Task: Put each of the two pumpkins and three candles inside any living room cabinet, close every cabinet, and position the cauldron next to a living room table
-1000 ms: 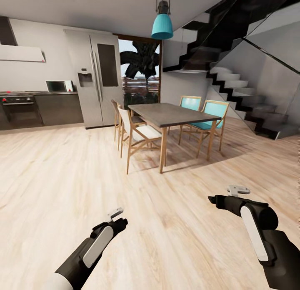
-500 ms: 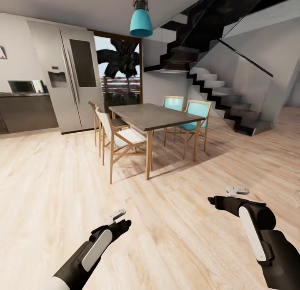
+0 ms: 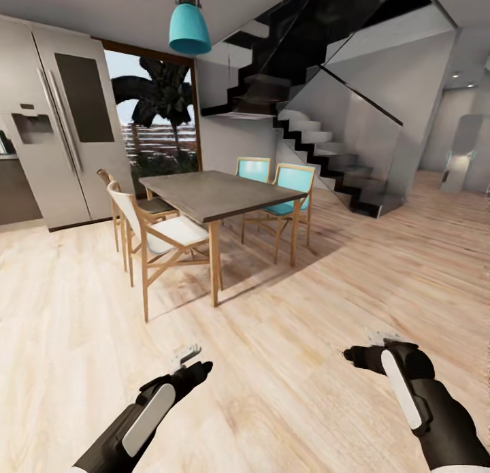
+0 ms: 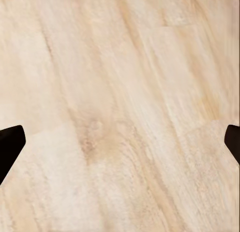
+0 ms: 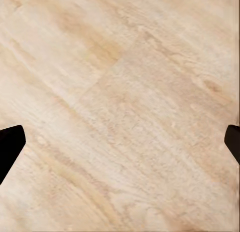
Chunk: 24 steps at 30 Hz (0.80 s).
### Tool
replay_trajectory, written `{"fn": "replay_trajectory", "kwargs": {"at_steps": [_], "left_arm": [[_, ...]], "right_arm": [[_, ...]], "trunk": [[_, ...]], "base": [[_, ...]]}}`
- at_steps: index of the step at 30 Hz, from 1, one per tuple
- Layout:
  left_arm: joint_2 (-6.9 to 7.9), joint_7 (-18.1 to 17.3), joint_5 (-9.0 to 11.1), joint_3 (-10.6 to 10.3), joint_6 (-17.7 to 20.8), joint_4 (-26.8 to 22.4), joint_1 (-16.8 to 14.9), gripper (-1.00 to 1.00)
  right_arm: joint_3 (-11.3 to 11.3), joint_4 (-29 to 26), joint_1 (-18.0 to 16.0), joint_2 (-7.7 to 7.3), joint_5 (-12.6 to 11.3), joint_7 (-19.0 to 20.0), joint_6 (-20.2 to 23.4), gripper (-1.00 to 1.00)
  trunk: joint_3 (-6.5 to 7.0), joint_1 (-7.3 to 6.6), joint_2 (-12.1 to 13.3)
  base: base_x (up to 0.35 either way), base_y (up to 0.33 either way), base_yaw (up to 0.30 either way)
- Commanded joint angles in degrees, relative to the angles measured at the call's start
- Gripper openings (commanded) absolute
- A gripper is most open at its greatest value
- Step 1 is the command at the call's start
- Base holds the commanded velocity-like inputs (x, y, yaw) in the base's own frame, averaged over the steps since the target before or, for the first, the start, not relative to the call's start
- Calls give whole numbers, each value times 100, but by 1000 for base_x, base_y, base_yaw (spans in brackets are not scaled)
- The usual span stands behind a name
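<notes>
Transit across the wooden floor [image 3: 82, 310]: left gripper [image 3: 185, 354] and right gripper [image 3: 378, 337] hung spread and empty. A dining table [image 3: 218, 194] stood ahead-left; pumpkins, candles, cabinet and cauldron lay outside the frames.

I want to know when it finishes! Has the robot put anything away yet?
Nothing looks done from here. Both grippers, left and right, are open and empty above the wooden floor. Ahead are a dining table, chairs and stairs. The whole tidying job is left.
</notes>
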Motion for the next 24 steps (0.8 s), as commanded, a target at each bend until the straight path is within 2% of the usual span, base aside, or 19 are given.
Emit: {"fn": "replay_trajectory", "kwargs": {"at_steps": [1, 2, 4, 5, 9, 10, 11, 12, 14, 18, 24], "left_arm": [[23, -147, 59, -23, -12, -6, 7, 100], [31, -225, 66, -22, 9, -12, 11, 100], [22, -438, 81, -11, 345, -3, -27, 100], [-6, -737, 78, -3, 714, 35, -74, 100], [-31, -949, 76, -6, 867, 281, -97, 100], [-38, -984, 76, -10, 878, 431, -100, 100], [-53, -1022, 109, -1, 845, 645, -106, 100], [-100, -1034, 100, -18, 765, 720, -108, 100], [-210, -1010, 68, -46, 633, 763, -109, 100], [-315, -984, 45, -74, 397, 788, -107, 100], [-352, -967, 37, -78, 292, 819, -107, 100]], "right_arm": [[6, 92, 70, -10, -11, -87, -207, 100], [6, 125, 133, -13, 40, -97, -311, 100], [11, 135, 416, -13, 370, -110, -602, 100], [5, -70, 646, 25, 680, -124, -693, 100], [-5, -291, 608, 71, 843, -147, -643, 100], [10, -387, 552, 129, 880, -164, -590, 100], [112, -640, 495, 279, 961, -230, -524, 100], [182, -804, 476, 340, 1008, -266, -456, 100], [223, -942, 469, 371, 1030, -283, -276, 100], [225, -1026, 497, 392, 1049, -307, -69, 100], [229, -1043, 511, 394, 1040, -283, 1, 100]], "trunk": [[-6, 2, -3], [-6, 2, -3], [-6, 2, -3], [-7, 2, -3], [-15, 2, -3], [-17, 2, -3], [-18, 2, -3], [-18, 2, -3], [-19, 2, -3], [-19, 2, -3], [-19, 2, -3]], "base": [[340, 0, -270], [340, 0, -270], [340, 0, -270], [340, 0, -270], [340, 0, -269], [341, 0, -269], [341, 0, -271], [341, -5, -273], [341, -33, -274], [338, -96, -276], [331, -148, -276]]}}
